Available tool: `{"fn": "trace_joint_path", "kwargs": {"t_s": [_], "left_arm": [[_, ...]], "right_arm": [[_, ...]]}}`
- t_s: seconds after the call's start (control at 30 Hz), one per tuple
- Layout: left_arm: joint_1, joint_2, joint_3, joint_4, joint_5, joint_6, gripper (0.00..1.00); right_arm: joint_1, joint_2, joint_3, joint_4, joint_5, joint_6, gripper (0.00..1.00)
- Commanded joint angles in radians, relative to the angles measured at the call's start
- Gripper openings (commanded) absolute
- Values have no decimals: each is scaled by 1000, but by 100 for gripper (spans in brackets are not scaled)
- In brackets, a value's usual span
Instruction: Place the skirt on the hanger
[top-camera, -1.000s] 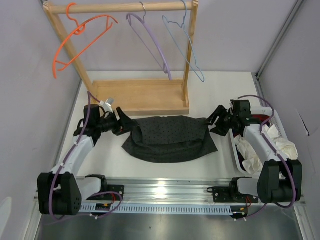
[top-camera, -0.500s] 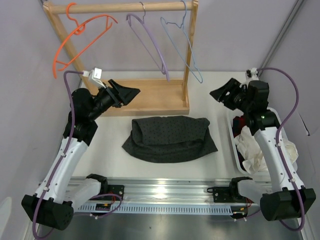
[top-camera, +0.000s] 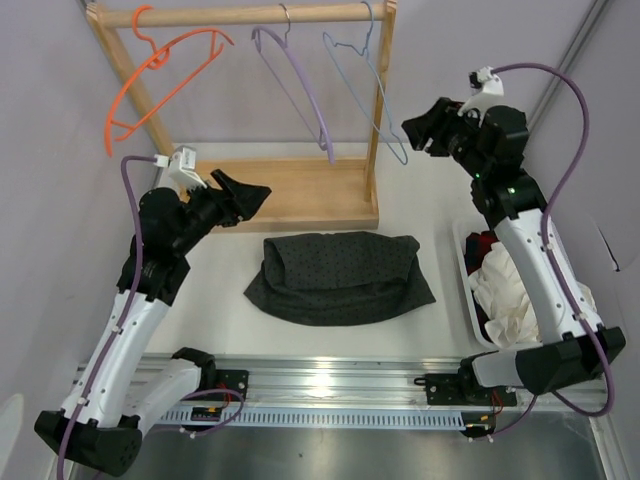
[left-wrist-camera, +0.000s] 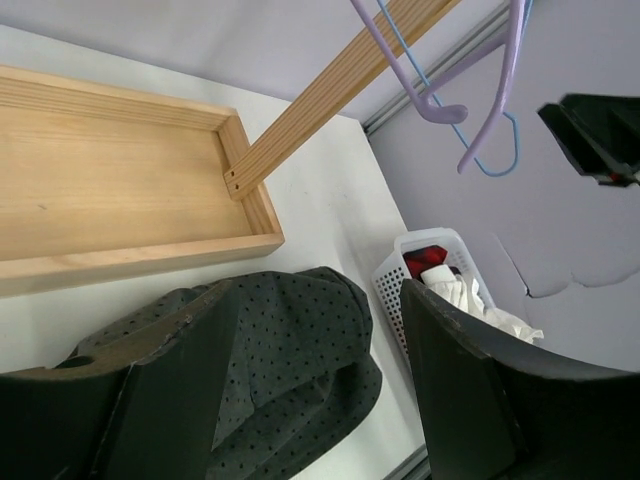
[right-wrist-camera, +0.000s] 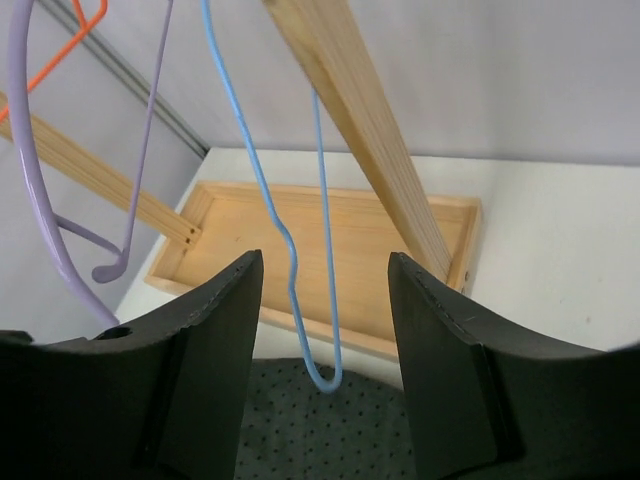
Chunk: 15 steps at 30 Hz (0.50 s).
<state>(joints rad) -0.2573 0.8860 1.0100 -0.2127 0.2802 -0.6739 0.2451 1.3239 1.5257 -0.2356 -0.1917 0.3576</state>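
The skirt (top-camera: 340, 278), dark grey with tiny dots, lies bunched flat on the white table in front of the wooden rack; it also shows in the left wrist view (left-wrist-camera: 290, 350) and the right wrist view (right-wrist-camera: 330, 430). The hanger (top-camera: 375, 100), thin light-blue wire, hangs from the rack's rod at the right end. My right gripper (top-camera: 415, 130) is open and empty, raised just right of the hanger's lower corner. In the right wrist view that corner (right-wrist-camera: 325, 375) hangs ahead between the open jaws (right-wrist-camera: 325, 258), untouched. My left gripper (top-camera: 255, 192) is open and empty above the rack's base, left of the skirt (left-wrist-camera: 312, 290).
The wooden rack (top-camera: 290, 190) with tray base stands at the back and also holds an orange hanger (top-camera: 150, 90) and a purple hanger (top-camera: 300, 90). Its right post (top-camera: 375, 150) stands beside the blue hanger. A white basket (top-camera: 470, 300) with white and dark red cloths sits at the right.
Both arms have lifted off the table. My right gripper rose and moved back to the blue hanger. My left gripper rose over the rack's base. The skirt has not moved.
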Motion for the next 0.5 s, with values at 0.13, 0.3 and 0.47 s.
{"fn": "trace_joint_path", "kwargs": {"t_s": [0.13, 0.3, 0.47], "left_arm": [[-3, -44, -43, -22, 8, 45, 71], [-3, -39, -48, -31, 20, 50, 71], [-3, -48, -31, -48, 11, 60, 71]], "right_arm": [[128, 181, 237, 28, 69, -196, 57], [189, 293, 370, -17, 158, -242, 56], [235, 354, 416, -25, 245, -285, 45]]}}
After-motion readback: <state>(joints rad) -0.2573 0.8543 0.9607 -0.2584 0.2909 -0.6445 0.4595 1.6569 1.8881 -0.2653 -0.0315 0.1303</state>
